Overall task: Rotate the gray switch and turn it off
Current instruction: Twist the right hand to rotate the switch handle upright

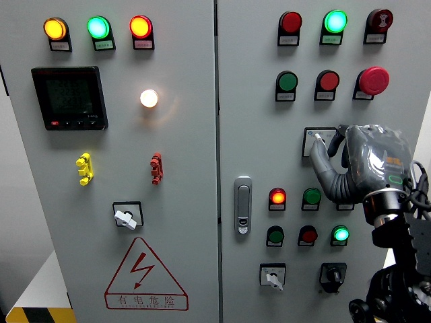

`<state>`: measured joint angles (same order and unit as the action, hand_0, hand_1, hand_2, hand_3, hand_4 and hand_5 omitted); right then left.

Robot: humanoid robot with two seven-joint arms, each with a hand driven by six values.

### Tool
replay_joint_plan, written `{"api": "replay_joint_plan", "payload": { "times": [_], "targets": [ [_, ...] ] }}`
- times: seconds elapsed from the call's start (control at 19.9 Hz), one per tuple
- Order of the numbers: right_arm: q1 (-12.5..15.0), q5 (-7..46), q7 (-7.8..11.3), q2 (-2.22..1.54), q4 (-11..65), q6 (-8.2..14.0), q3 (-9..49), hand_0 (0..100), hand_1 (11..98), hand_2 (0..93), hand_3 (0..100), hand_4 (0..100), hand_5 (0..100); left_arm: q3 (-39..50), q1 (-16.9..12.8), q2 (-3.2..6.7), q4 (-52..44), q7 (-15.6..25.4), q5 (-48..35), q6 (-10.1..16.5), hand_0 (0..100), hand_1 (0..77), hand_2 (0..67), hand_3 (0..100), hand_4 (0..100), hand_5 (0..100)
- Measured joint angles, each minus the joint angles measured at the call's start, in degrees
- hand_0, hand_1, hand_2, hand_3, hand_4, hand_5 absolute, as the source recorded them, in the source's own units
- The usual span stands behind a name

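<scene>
The gray switch [317,137] sits on a white square plate at the middle of the right-hand panel door, and only its pale tip and the plate's left part show. My right hand [328,140], in a grey glove, comes in from the lower right and covers the rest. Its thumb [322,161] reaches up under the knob and the fingers [345,132] curl over it from the right, pinching it. The left arm does not show.
Around the hand are red and green push buttons, a red mushroom stop button [374,80] above it, and lit indicator lamps [277,196] below. Lower down sit a white rotary switch [272,276] and a black one [332,274]. A door handle [243,204] is to the left.
</scene>
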<state>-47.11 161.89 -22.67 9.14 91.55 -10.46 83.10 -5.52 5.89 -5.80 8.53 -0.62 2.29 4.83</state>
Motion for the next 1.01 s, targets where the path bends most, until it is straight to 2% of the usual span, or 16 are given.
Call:
{"api": "replay_joint_plan", "payload": {
  "times": [0.35,0.45,0.6,0.65,0.7,0.75,0.81,1.01],
  "targets": [
    [0.0,0.04,-0.1,0.0,0.03,0.06,-0.04,77,28.1,72.4,89,100,90,-0.02,0.0,0.0,0.0,0.0,0.0,0.01,34,0.0,12.3,22,12,12],
    [0.01,0.02,-0.1,0.0,0.12,0.15,-0.09,78,27.0,69.5,89,100,90,-0.02,0.0,0.0,0.0,0.0,0.0,0.02,34,0.0,12.3,22,12,12],
    [0.23,0.0,-0.1,0.0,0.24,0.25,-0.14,84,20.1,66.2,89,100,90,-0.02,0.0,0.0,0.0,0.0,0.0,0.02,34,0.0,12.3,22,12,12],
    [0.28,0.0,-0.07,0.0,0.28,0.26,-0.14,83,17.4,64.5,89,100,90,-0.02,0.0,0.0,0.0,0.0,0.0,0.02,34,0.0,12.2,22,12,12],
    [0.29,0.0,-0.03,0.0,0.31,0.26,-0.14,76,13.6,63.4,89,100,90,-0.02,0.0,0.0,0.0,0.0,0.0,0.02,34,0.0,12.2,22,12,12],
    [0.29,0.0,-0.01,0.0,0.37,0.26,-0.15,27,18.2,62.2,89,100,90,-0.02,0.0,0.0,0.0,0.0,0.0,0.02,34,0.0,12.2,22,12,12],
    [0.29,0.03,0.0,0.0,0.38,0.26,-0.23,0,24.0,61.8,89,100,90,-0.02,0.0,0.0,0.0,0.0,0.0,0.02,34,0.0,12.2,22,12,12],
    [0.35,0.09,-0.07,-0.01,0.38,0.26,-0.39,0,27.2,59.7,89,100,90,-0.02,0.0,0.0,0.0,0.0,0.0,0.02,34,0.0,12.3,22,12,12]
  ]
}}
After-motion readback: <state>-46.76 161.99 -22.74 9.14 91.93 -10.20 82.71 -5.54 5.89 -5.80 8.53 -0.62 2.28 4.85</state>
